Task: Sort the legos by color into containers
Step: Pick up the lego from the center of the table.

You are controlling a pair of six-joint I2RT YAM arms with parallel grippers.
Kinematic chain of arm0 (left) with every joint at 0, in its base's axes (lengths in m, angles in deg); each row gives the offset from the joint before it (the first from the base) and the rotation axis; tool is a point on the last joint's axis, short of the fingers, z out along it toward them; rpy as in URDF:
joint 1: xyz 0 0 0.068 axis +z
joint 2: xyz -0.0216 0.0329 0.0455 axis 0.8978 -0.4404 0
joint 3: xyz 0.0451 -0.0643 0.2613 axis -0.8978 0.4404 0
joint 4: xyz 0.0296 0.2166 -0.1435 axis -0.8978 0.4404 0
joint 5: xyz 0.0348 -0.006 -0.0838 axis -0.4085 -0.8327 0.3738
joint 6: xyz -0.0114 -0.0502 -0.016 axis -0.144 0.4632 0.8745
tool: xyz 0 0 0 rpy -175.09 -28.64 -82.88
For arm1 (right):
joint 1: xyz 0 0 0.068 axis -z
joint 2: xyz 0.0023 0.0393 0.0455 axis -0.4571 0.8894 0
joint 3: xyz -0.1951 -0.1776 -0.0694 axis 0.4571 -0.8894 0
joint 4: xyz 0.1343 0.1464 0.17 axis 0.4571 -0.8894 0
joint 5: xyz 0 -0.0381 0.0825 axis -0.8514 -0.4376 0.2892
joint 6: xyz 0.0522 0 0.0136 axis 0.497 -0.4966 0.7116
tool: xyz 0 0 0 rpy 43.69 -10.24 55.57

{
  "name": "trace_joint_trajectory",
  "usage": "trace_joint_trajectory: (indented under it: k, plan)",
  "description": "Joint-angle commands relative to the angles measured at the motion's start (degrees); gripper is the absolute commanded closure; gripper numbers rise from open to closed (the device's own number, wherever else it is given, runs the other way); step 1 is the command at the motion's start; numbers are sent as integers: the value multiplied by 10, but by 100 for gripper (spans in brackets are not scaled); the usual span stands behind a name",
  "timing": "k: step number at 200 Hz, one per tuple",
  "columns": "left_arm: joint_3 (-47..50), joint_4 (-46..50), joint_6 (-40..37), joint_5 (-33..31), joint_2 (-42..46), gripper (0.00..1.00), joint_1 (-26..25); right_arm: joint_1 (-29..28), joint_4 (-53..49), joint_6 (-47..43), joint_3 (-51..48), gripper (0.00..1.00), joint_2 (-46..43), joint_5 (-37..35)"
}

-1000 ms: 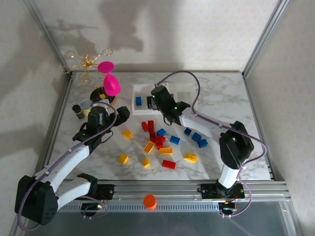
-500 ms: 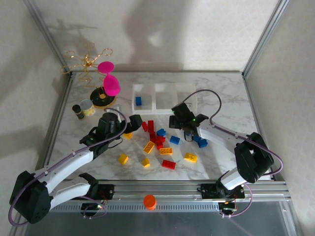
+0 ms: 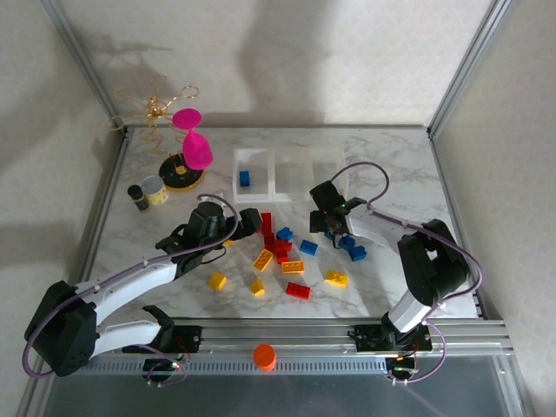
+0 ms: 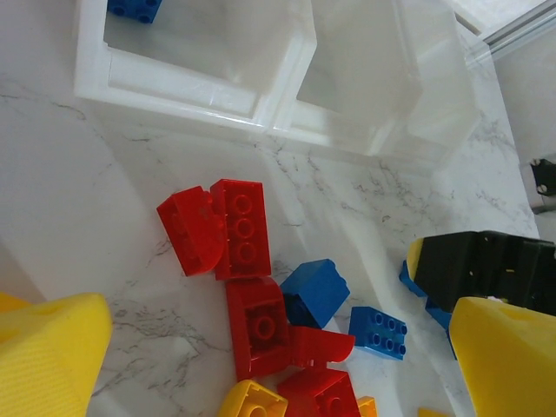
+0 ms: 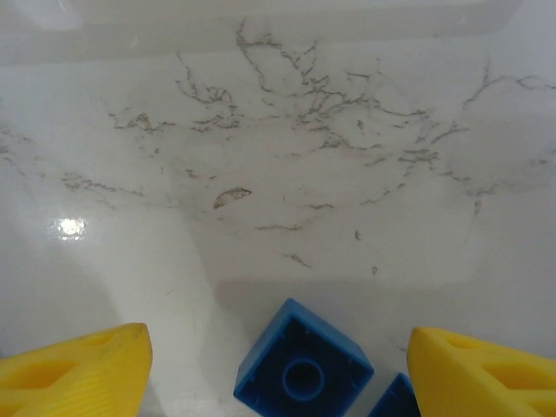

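Observation:
Red, blue and yellow legos (image 3: 287, 256) lie scattered mid-table. The three joined clear containers (image 3: 300, 178) stand behind them, and the left one (image 4: 182, 74) holds one blue brick (image 3: 245, 178). My left gripper (image 3: 250, 221) is open beside the red bricks (image 4: 228, 228), with nothing between its yellow fingers (image 4: 52, 352). A blue cube (image 4: 314, 291) and a flat blue brick (image 4: 379, 332) lie ahead of it. My right gripper (image 3: 330, 226) is open, low over an upside-down blue brick (image 5: 302, 372) that lies between its fingers (image 5: 78, 369), untouched.
A pink hourglass (image 3: 195, 143), a small tin can (image 3: 155, 189), a dark bottle (image 3: 137, 197) and a gold wire ornament (image 3: 155, 109) stand at the back left. An orange cap (image 3: 264, 356) rests on the front rail. Metal frame posts edge the table.
My right gripper has come back from over the containers and dropped to the blue bricks at right. My left gripper has moved right, up to the red pile.

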Motion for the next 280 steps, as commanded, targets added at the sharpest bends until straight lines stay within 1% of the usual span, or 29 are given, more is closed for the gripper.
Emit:
trace_joint_trajectory:
  k: [1, 15, 39, 90, 120, 134, 163, 184, 216, 250, 258, 259, 262, 280]
  plan:
    - [-13, -4, 3, -18, -1, 0, -5, 3, -9, -23, 25, 24, 21, 9]
    - [-13, 2, 2, -23, 1, 0, -6, 3, -13, -24, 31, 26, 37, 13]
    - [-15, 7, 1, -26, 1, 0, -6, 2, -21, -27, 38, 33, 55, 19]
    - [-18, 8, -1, -29, 0, 0, -6, -12, -35, -20, 21, 37, 37, 35]
    - [-21, 8, 0, -29, -1, 0, -6, -20, -45, -18, 18, 44, 35, 35]
    - [-22, 10, 0, -30, 0, 0, -6, -21, -46, -17, 17, 51, 35, 28]
    - [-22, 11, -1, -31, 2, 0, -6, -21, -42, -18, 21, 56, 41, 13]
    - [-24, 12, -1, -33, 2, 0, -6, -21, -38, -20, 29, 62, 51, 11]
    - [-28, 13, -7, -38, 10, 0, -5, -28, -41, -21, 47, 72, 32, 5]
    - [-43, 34, -19, -55, 26, 0, -2, -59, -61, -16, 96, 73, 16, -21]
    - [-47, 42, -24, -60, 31, 0, 2, -59, -55, -18, 106, 73, 16, -23]
    - [-47, 43, -24, -61, 32, 0, 2, -72, -52, -18, 108, 73, 16, -22]
    - [-47, 47, -26, -63, 35, 0, 4, -77, -46, -20, 111, 73, 17, -21]
    - [-47, 61, -29, -70, 54, 0, 18, -92, -23, -24, 145, 74, 33, -15]
